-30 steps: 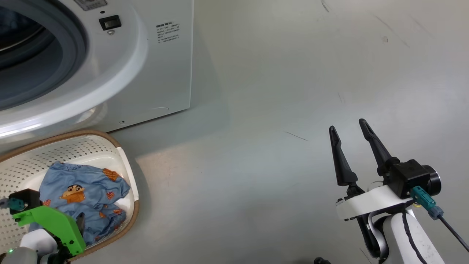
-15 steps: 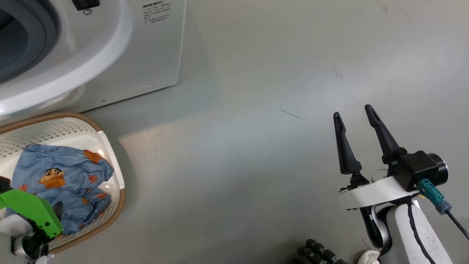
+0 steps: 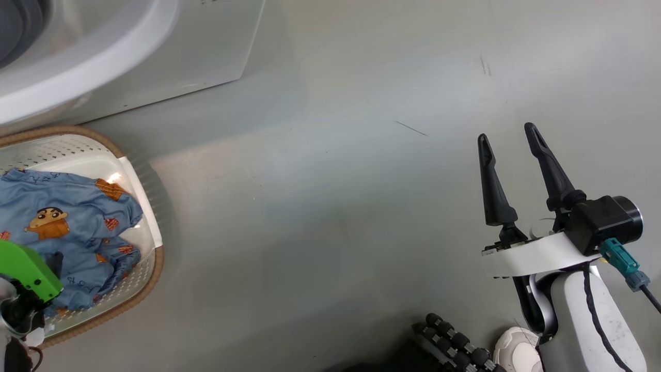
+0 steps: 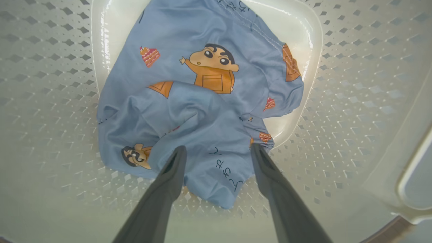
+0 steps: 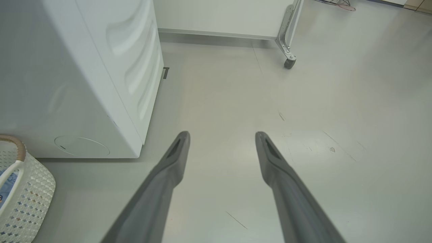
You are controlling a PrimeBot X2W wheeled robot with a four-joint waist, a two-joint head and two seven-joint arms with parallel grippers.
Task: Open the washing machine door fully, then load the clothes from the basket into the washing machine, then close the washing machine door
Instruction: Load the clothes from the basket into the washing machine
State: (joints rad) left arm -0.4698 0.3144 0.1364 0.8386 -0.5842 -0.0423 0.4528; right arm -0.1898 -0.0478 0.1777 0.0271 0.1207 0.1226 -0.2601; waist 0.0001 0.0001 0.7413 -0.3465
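Loading step in hand: I hold the left gripper (image 4: 217, 148), fingers spread, at the clothes (image 4: 202, 101) mid-frame in the basket (image 4: 354, 84); next it must sink and pinch a fold, I judge; right gripper (image 3: 506, 132) spread, idle.

The left gripper (image 4: 217, 148), a pair of long dark grey tapered fingers, was spread wide apart, its tips pointing down. Its bright green plastic wrist bracket (image 3: 23, 264) sat at the lower left edge of the head view. The right gripper (image 3: 507, 132), of the same dark two-fingered kind, was also parted and empty, fingers pointing up the head view. It was carried on a pale white forearm (image 3: 583, 315) bearing a black cylindrical wrist camera (image 3: 604, 222) with a teal cable plug (image 3: 622, 261)
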